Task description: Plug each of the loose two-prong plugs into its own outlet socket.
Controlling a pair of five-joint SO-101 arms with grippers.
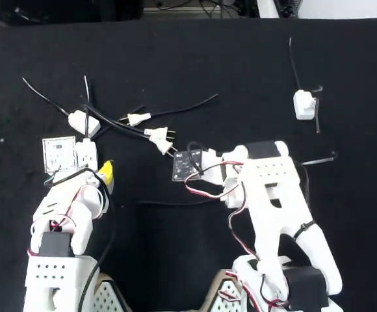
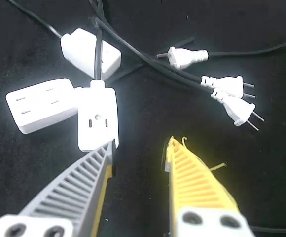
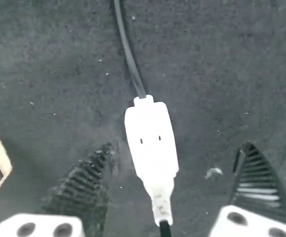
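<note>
left hand (image 2: 140, 143): fingers apart, grey tip touching the near edge of the single outlet socket (image 2: 97, 118), which lies beside the three-way block (image 2: 42, 104) on the bench (image 1: 195, 58). three loose plugs (image 2: 227, 85) lie close together to the right, prongs pointing away from the sockets. judged step: fetch a plug. grip the nearest by its body, not the cord, keep the prongs clear, and line them up with the slots before pressing. right hand (image 3: 176, 148): fingers apart, straddling a white connector (image 3: 150, 143) on a black cord; it looks already mated, so leave it. a further socket (image 1: 303, 104) sits far right
</note>
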